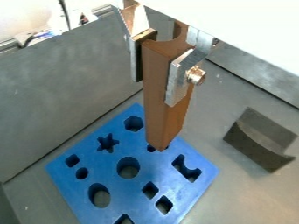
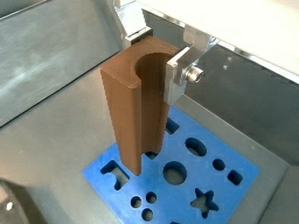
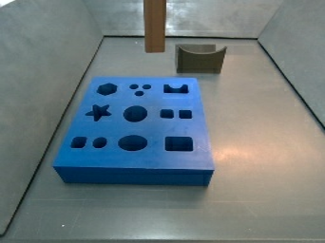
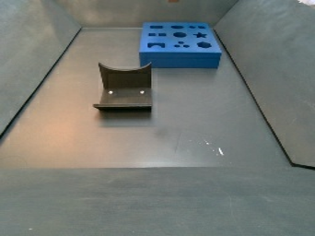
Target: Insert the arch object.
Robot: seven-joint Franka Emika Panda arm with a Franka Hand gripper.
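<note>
My gripper (image 1: 158, 70) is shut on the arch object (image 1: 163, 105), a tall slender brown wooden bar with a scooped top. It holds the bar upright by its upper end, in the air above the blue board (image 1: 135, 118). Both wrist views show the grip, with the gripper (image 2: 146, 66) and the bar (image 2: 131, 105) over the board (image 2: 201, 179). In a side view only the bar (image 3: 154, 24) shows, above the far edge of the board (image 3: 114, 128); the gripper is cut off. The arch-shaped hole (image 3: 177, 87) lies at the board's far right. In the side view (image 4: 180, 61) of the board, the gripper is out of view.
A squat dark grey-olive block with a scooped top (image 3: 200, 59) stands on the floor beyond the board, also seen in a side view (image 4: 123, 88) and a wrist view (image 1: 260, 137). Grey walls enclose the floor. The board has several other shaped holes.
</note>
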